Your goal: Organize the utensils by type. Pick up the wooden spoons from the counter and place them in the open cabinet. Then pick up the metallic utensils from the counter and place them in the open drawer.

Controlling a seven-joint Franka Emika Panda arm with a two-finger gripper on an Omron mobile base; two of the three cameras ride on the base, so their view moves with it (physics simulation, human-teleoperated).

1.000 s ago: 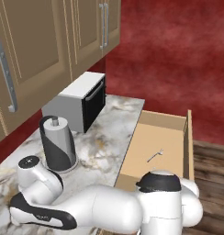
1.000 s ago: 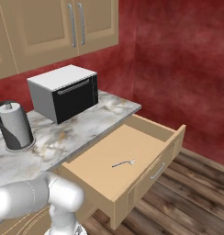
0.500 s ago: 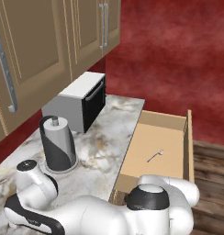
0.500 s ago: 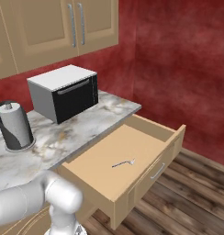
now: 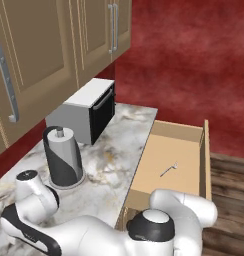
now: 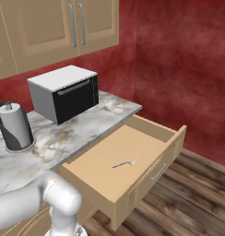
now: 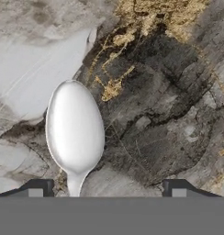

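A silver-grey metal spoon (image 7: 75,128) lies flat on the marble counter (image 7: 169,92), its oval bowl facing up. My gripper (image 7: 108,189) hangs just above it, open, and the spoon's neck runs down between the two fingertips (image 7: 38,187), nearer the left one. The open drawer (image 5: 159,150) stands pulled out at the counter's right end, with one small metal utensil (image 5: 169,169) on its pale bottom. From the right base view the same utensil (image 6: 124,163) lies mid-drawer (image 6: 100,156). The wooden spoons are out of view.
A grey toaster oven (image 5: 86,112) sits at the back of the counter (image 5: 124,145). A paper towel roll (image 5: 63,157) on a dark stand is in front of it. Tan wall cabinet doors (image 5: 84,40) with silver bar handles hang above. A wood floor lies beyond the drawer.
The arm has sunk lower and to the left in the left base view. The drawer, its metal piece and the counter things have not moved.
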